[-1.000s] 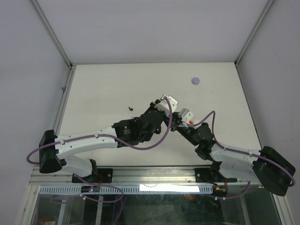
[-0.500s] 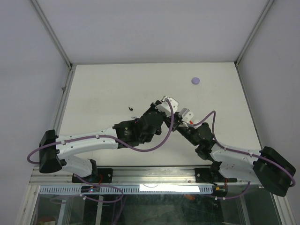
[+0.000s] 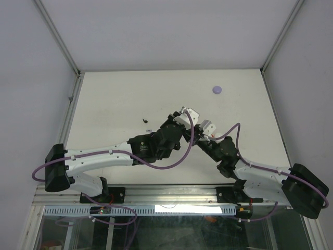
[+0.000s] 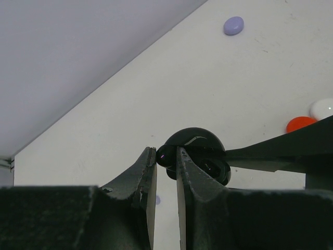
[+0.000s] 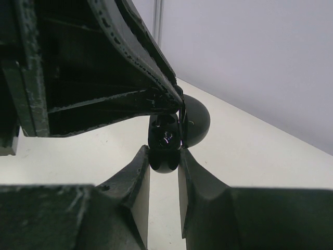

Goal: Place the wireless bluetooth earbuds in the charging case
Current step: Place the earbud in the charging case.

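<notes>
On the left part of the pale surface (image 3: 114, 99) a small dark speck (image 3: 145, 121) lies near a small purplish piece; it is too small to tell whether it is a stray bud. Both arms meet right of it, near the middle. The left claw (image 4: 165, 152) is clenched, its tips nipping what looks like a glossy black earbud (image 4: 164, 155) that touches the rim of the black charging case (image 4: 200, 148). The case is raised off the surface, lid swung back, and the right claw (image 5: 164, 156) grasps its lower body from below. The step in hand appears to be seating this bud in its well. To do it well, the right claw should hold the case dead steady, mouth tilted toward the left claw, while the left claw lines the stem up with the well and eases it down along that axis, not sideways across the rim. The pinch should let go only once the bud sits low and level, and the tips should open just a little, so they do not knock the lid or flick the bud out. A slanted entry would likely jam the stem or make the slick bud pop free. Right of the case a red piece (image 4: 300, 124) and a white piece (image 4: 322, 108) lie on the surface, and a purple disc (image 3: 217, 89) rests farther back.
</notes>
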Controlling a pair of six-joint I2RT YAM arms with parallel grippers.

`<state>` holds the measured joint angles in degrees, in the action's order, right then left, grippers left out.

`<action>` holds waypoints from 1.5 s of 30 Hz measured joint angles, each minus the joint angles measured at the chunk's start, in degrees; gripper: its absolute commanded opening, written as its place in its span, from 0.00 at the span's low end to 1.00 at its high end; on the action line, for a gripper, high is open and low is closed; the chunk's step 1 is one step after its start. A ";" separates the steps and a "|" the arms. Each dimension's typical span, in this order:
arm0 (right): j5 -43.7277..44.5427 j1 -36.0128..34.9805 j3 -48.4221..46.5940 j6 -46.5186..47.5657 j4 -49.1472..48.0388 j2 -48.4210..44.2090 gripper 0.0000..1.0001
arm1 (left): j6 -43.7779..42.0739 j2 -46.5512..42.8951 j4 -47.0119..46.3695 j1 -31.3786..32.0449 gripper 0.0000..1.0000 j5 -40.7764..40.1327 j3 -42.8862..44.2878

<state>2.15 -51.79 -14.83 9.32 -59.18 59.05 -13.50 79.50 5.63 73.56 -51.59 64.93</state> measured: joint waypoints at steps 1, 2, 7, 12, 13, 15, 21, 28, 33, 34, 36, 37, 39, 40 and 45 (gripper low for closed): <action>0.00 0.00 0.00 -0.02 0.00 -0.02 0.00 | -0.07 0.00 -0.17 0.00 0.11 -0.02 -0.04; 0.00 0.00 0.00 -0.02 0.02 -0.13 0.00 | -0.13 0.00 -0.37 0.02 0.11 -0.07 -0.11; 0.04 0.00 0.00 -0.02 0.39 -0.70 0.00 | -0.68 0.00 -0.92 0.02 0.13 0.26 -0.22; 0.24 0.00 0.07 0.00 1.05 -1.14 0.00 | -1.05 0.00 -1.01 0.04 0.18 1.29 -0.42; 0.26 0.00 0.07 0.00 1.29 -1.16 0.00 | -1.11 0.00 -1.03 0.13 0.19 1.40 -0.61; 0.26 0.00 0.09 0.02 1.90 -1.16 0.00 | -1.38 -0.02 -0.98 0.33 0.20 1.70 -0.96; 0.24 0.00 0.42 0.00 2.51 -1.16 0.00 | -1.60 -0.02 -0.85 0.35 0.24 2.60 -1.55; 0.22 -0.02 0.44 -0.02 2.56 -1.36 0.00 | -0.85 -0.02 -0.66 0.68 0.28 3.74 -1.68; 0.31 0.00 0.66 -0.02 2.64 -1.73 0.00 | 1.22 -0.02 0.09 0.76 0.31 3.85 -1.68; 0.31 -0.02 0.66 -0.02 2.82 -1.73 0.00 | 1.95 -0.02 0.39 0.76 0.32 3.78 -1.66; 0.31 -0.02 0.68 -0.04 3.15 -1.70 0.00 | 3.15 0.00 0.94 0.74 0.34 3.72 -1.64; 0.28 -0.02 0.70 -0.04 3.32 -1.70 0.00 | 3.85 -0.02 1.27 0.74 0.34 3.69 -1.57; 0.28 -0.07 0.70 -0.17 3.43 -1.70 0.00 | 5.60 -0.02 2.43 0.72 0.37 3.61 -1.14; 0.35 -0.09 0.70 -0.20 3.41 -1.70 0.00 | 6.45 -0.02 3.06 0.72 0.38 3.61 -0.81; 1.03 -0.11 0.72 -0.24 3.32 -1.70 0.00 | 12.04 -0.02 6.54 0.57 0.44 4.04 0.98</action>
<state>3.18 -51.90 -14.11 9.08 -55.86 57.34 -1.45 79.48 12.16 74.13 -47.55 65.91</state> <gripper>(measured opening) 0.239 0.398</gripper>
